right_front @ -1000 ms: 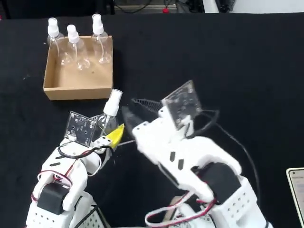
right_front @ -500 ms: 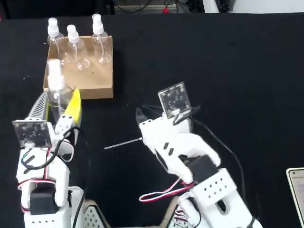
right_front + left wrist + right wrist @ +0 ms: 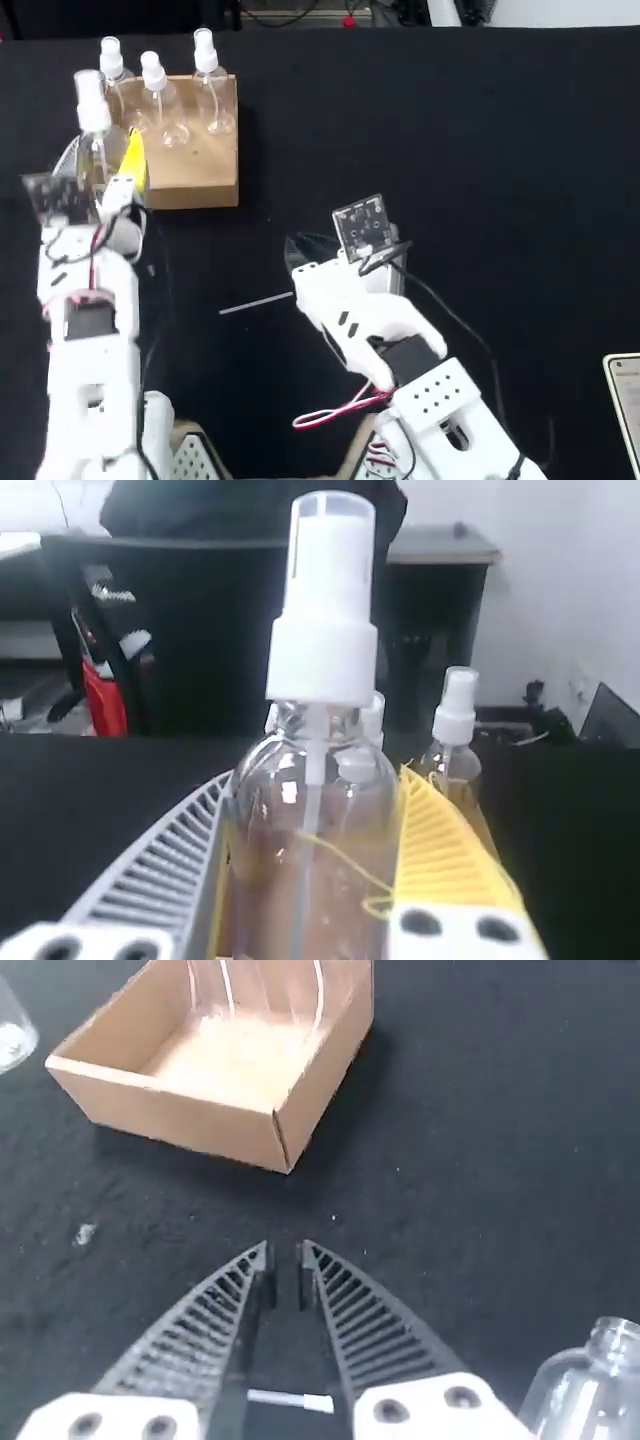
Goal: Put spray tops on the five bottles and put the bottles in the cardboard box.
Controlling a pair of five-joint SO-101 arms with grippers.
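Observation:
My left gripper (image 3: 102, 158) is shut on a clear bottle (image 3: 96, 140) with a white spray top (image 3: 90, 92), holding it upright over the left wall of the cardboard box (image 3: 190, 175). In the left wrist view the bottle (image 3: 310, 850) stands between the grey and yellow fingers (image 3: 450, 865). Three capped bottles (image 3: 155, 95) stand along the box's far side. My right gripper (image 3: 297, 250) sits low over the table's middle; its fingers (image 3: 350, 1310) are shut on nothing. An uncapped bottle (image 3: 588, 1385) stands beside it.
A thin white dip tube (image 3: 257, 303) lies on the black table left of the right arm; this dip tube (image 3: 290, 1400) lies under the right gripper. A flat device (image 3: 625, 395) sits at the right edge. Black cloth stretches open to the right and rear.
The left arm swung the capped bottle from the table's front middle out to the left, then forward to the box's left wall. The right arm came down and turned straighter.

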